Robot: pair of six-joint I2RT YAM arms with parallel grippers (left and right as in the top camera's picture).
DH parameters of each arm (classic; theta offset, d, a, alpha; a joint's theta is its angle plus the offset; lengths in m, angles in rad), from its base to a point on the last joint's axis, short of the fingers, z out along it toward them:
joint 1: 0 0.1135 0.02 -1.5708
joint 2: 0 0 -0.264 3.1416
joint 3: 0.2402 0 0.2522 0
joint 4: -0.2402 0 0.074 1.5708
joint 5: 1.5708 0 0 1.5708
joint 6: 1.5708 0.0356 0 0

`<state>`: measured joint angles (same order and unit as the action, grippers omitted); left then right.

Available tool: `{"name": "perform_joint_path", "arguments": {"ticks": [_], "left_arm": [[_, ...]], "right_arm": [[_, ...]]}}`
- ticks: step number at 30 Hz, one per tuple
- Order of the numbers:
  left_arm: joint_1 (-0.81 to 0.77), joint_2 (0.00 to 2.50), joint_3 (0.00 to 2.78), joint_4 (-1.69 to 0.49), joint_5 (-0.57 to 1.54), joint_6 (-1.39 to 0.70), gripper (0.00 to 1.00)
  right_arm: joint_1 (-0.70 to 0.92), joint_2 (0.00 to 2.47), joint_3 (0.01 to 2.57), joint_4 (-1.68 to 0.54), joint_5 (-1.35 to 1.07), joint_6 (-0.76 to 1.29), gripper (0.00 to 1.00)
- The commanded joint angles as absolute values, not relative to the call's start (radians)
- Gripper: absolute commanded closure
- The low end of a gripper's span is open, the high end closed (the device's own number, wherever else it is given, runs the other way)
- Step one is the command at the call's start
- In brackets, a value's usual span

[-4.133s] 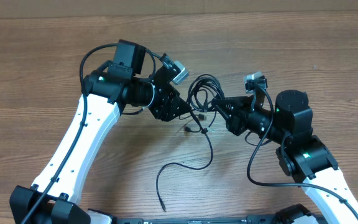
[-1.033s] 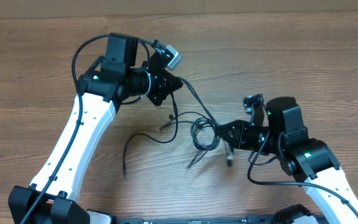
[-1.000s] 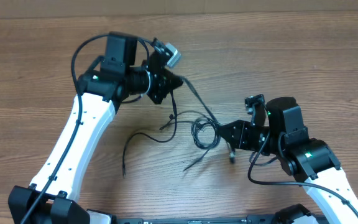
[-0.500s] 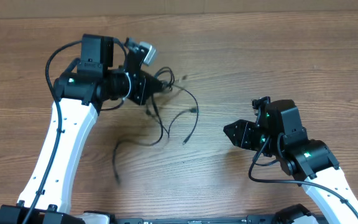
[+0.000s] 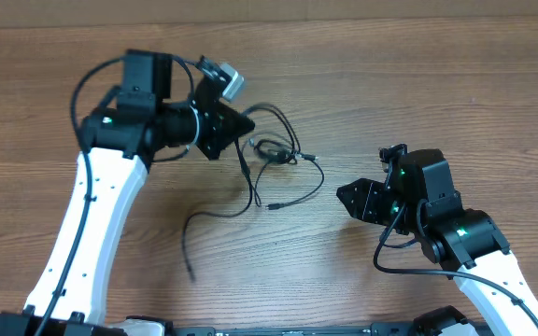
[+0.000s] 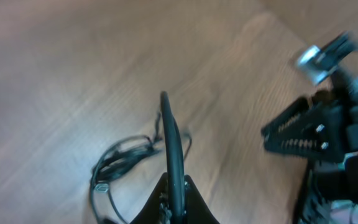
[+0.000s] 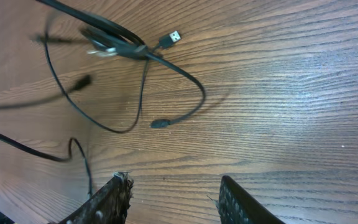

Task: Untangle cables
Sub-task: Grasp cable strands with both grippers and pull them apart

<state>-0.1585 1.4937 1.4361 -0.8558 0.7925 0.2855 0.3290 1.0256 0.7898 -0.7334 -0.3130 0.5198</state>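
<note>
Overhead: the left claw (image 5: 247,125), upper left of centre, pinches one strand of the cables (image 5: 271,151), which hang in loops mid-frame above the tabletop (image 5: 418,84). The right claw (image 5: 344,196), at right, is spread and empty, apart from them.

Left wrist: the claw is pressed together on a strand rising up the frame, with loops at lower left.

Right wrist: spread fingers (image 7: 118,198) sit at the bottom, and the cables are at upper left.

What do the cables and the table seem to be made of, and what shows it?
Cables: thin black cords, likely rubber or plastic sheath, matte, bending in loose loops; one plug end looks silvery metal. Table: wood or wood-look laminate, brown grain lines.
</note>
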Motion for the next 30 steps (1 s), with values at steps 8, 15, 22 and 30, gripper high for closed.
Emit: {"name": "perform_joint_path", "arguments": {"ticks": [8, 15, 22, 30], "left_arm": [[-0.143, 1.374, 1.57, -0.786, 0.964, 0.195, 0.96], [-0.146, 1.374, 1.57, -0.751, 1.141, 0.213, 0.96], [-0.146, 1.374, 1.57, -0.754, 1.188, 0.213, 0.96], [-0.146, 1.374, 1.57, -0.754, 1.245, 0.213, 0.96]], "right_arm": [[0.33, 1.019, 0.788, -0.625, -0.376, 0.494, 0.48], [0.33, 1.019, 0.788, -0.367, -0.421, 0.429, 0.37], [0.332, 1.028, 0.788, -0.276, -0.559, 0.297, 0.37], [0.354, 1.046, 0.788, -0.227, -0.668, 0.226, 0.34]]}}
